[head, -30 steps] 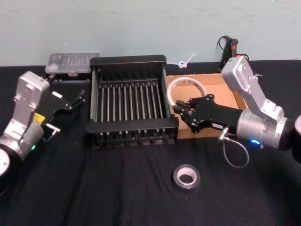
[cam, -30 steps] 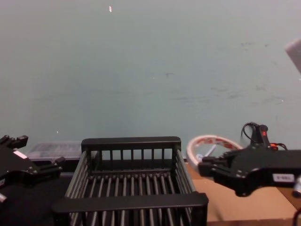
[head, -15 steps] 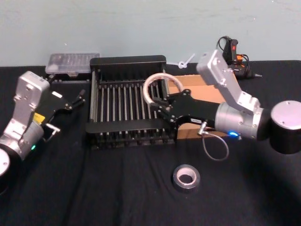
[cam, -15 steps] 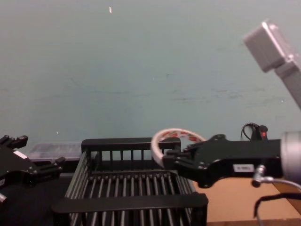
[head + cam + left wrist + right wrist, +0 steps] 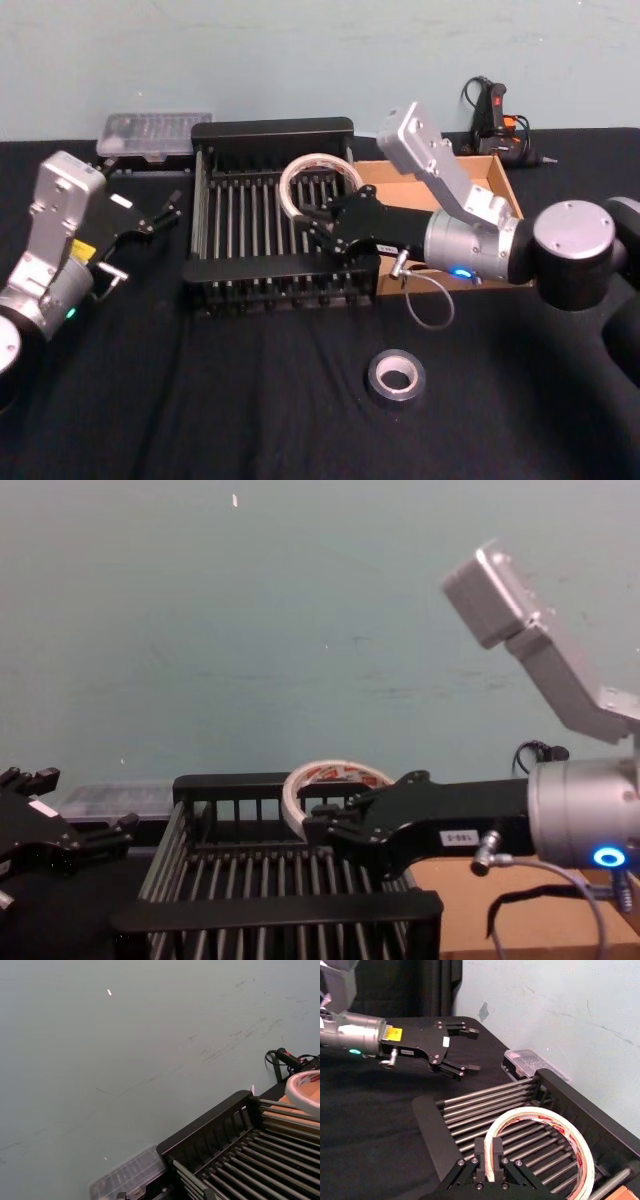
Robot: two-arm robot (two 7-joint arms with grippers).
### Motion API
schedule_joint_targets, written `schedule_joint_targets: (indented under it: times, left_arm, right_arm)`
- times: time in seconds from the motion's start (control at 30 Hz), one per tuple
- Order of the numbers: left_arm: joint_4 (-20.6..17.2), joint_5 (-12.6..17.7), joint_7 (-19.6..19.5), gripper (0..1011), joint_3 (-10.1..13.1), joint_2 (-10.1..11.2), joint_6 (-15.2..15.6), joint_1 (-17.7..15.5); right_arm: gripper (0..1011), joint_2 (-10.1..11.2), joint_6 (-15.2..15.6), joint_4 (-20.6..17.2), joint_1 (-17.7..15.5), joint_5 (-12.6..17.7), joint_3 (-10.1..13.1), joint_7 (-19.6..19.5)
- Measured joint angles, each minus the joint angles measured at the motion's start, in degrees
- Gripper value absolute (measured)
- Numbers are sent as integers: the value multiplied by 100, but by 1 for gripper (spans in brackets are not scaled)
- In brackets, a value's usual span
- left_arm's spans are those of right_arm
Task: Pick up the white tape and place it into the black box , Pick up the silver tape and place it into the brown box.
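The white tape [image 5: 318,188] hangs above the black box [image 5: 272,132], over its bars toward three o'clock, clear of the floor, the right pincer [image 5: 322,222] pinching its near wall. To finish well, I would lower it until the ring nears the bars, then spread the pincer; a high drop may bounce it onto the rim. The silver tape [image 5: 395,376] lies on the counter [image 5: 200,400] at six o'clock, the brown box [image 5: 492,175] at three. The left pincer [image 5: 160,214] waits spread at nine.
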Motion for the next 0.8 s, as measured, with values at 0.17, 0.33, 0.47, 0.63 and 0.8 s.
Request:
schedule_joint_targets:
  times: [0.17, 0.33, 0.47, 0.63, 0.8]
  left_arm:
    - [0, 0, 0, 1001, 0, 0, 0, 0]
    - [0, 0, 0, 1001, 0, 0, 0, 0]
    - [0, 0, 0, 1001, 0, 0, 0, 0]
    - [0, 0, 0, 1001, 0, 0, 0, 0]
    - [0, 0, 0, 1001, 0, 0, 0, 0]
  right_arm:
    - [95, -127, -20, 237, 117, -51, -27, -47]
    - [95, -212, -65, 383, 172, -88, -31, -89]
    - [95, -209, -67, 380, 173, -89, -30, -90]
    - [95, -199, -61, 365, 171, -87, -27, -90]
    - [95, -194, -58, 352, 165, -84, -25, -89]
